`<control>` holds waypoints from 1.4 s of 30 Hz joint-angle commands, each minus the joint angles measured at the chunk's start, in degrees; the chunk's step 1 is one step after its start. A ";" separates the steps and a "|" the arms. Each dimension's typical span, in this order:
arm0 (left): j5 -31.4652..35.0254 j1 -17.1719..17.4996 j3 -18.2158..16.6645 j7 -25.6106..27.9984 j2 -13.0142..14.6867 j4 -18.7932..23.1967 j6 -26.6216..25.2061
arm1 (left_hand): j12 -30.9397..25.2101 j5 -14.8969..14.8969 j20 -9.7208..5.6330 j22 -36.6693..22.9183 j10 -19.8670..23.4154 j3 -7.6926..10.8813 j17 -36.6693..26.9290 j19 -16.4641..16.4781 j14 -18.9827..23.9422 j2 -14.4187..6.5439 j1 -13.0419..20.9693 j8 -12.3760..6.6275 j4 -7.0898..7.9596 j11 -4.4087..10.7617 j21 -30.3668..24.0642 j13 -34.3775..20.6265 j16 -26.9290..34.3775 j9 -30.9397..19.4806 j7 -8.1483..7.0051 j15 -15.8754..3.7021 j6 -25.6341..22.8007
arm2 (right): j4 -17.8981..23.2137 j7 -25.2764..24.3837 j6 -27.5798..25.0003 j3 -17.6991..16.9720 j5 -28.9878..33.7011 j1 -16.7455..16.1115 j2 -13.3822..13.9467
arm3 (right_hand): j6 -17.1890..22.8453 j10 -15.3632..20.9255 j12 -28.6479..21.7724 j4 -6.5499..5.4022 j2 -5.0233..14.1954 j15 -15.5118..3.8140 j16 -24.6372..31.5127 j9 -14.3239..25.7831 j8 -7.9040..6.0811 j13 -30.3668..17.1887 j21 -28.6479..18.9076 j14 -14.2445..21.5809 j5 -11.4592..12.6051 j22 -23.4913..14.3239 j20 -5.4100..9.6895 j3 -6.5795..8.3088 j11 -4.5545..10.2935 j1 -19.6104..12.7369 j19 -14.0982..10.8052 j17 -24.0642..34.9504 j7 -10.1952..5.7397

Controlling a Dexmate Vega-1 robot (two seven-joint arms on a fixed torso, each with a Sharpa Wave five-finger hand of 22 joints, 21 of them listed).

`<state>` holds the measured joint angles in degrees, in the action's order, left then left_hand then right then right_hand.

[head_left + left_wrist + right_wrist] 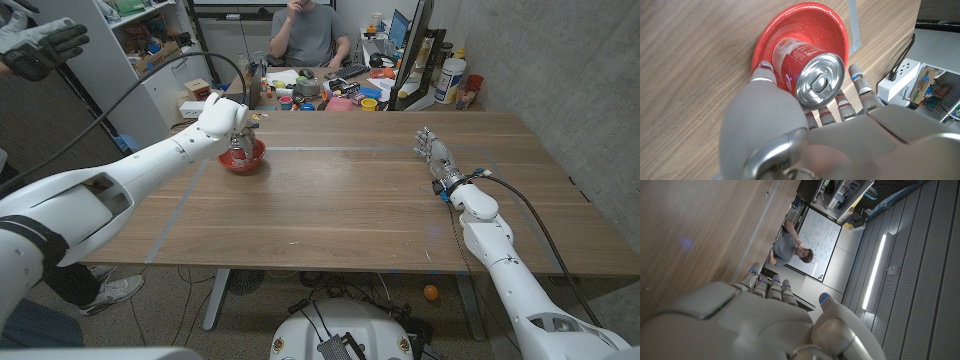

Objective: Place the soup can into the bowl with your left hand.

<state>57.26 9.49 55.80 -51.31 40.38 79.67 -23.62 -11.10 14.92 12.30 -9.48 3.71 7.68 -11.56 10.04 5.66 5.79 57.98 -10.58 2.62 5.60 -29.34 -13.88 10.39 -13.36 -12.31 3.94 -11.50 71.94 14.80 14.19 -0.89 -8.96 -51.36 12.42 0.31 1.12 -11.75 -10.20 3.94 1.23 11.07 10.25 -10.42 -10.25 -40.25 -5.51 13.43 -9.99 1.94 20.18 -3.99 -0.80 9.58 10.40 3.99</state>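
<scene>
Left hand [805, 125] around soup can [810, 65]

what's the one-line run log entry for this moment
left hand: releasing soup can | soup can: in red bowl | right hand: apart on table, holds nothing

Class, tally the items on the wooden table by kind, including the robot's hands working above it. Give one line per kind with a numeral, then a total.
Red speckled enamel bowl: 1
Red-labelled soup can with silver metal lid: 1
White robot hands: 2, left hand releasing the can in the bowl, right hand holding nothing
Total: 4
</scene>
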 commanded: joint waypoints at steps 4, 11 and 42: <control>2.44 -0.05 -1.55 -5.15 1.07 4.33 -0.19 | 0.58 1.11 0.19 -0.31 -3.03 -1.60 0.34 -1.29 -2.83 0.39 -1.78 0.17 0.74 -0.49 2.05 0.64 -0.18 0.41 -0.22 0.96 3.39 | 0.78 0.15 0.26 -0.29 -0.34 -0.79 0.10 | -0.19 0.43 -0.15 0.17 5.50 -0.27 -0.11 0.20 -0.39 -0.28 0.17 0.19 0.52 -0.16 0.89 0.39 -0.10 -0.23 0.74 0.18 0.28; 2.94 1.22 -4.37 -5.31 2.62 8.69 -0.99 | 0.55 1.37 0.20 -0.31 -3.76 -2.01 0.42 -1.99 -3.54 0.43 -2.18 -0.03 0.94 -0.63 2.85 0.87 -0.15 0.55 -0.25 0.99 3.76 | 1.01 0.08 0.44 -0.32 -0.34 -1.13 0.07 | -0.16 0.43 -0.15 0.16 5.50 -0.28 -0.11 0.20 -0.40 -0.28 0.26 0.20 0.53 -0.17 0.88 0.40 -0.18 -0.22 0.70 0.17 0.29; 9.53 9.37 -15.42 -0.37 8.86 22.83 -1.61 | -0.41 2.72 0.13 -0.46 -5.41 -3.91 0.53 -4.30 -5.63 -0.23 -3.96 -0.72 2.08 0.18 6.63 1.76 0.56 1.04 -0.29 0.18 6.67 | 4.36 -1.21 -0.45 -0.02 0.22 -3.66 0.08 | -0.16 0.47 -0.16 0.24 5.51 -0.27 -0.17 0.20 -0.40 -0.28 0.79 0.22 0.55 -0.18 0.85 0.50 -0.17 -0.34 0.47 0.13 0.31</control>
<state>65.14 15.36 44.84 -55.40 46.72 97.36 -25.52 -11.26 17.40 12.31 -9.75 -1.69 4.08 -10.91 5.76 -0.03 5.64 54.38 -10.84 4.51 5.34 -23.05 -11.96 10.62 -12.25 -12.60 4.39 -4.60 75.07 14.19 14.19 -1.22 -9.05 -54.13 12.69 0.31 1.12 -11.75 -9.96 3.94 1.22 11.07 10.25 -10.42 -10.24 -39.81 -5.52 13.72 -9.99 1.94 20.43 -3.99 -0.80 9.58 10.41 3.99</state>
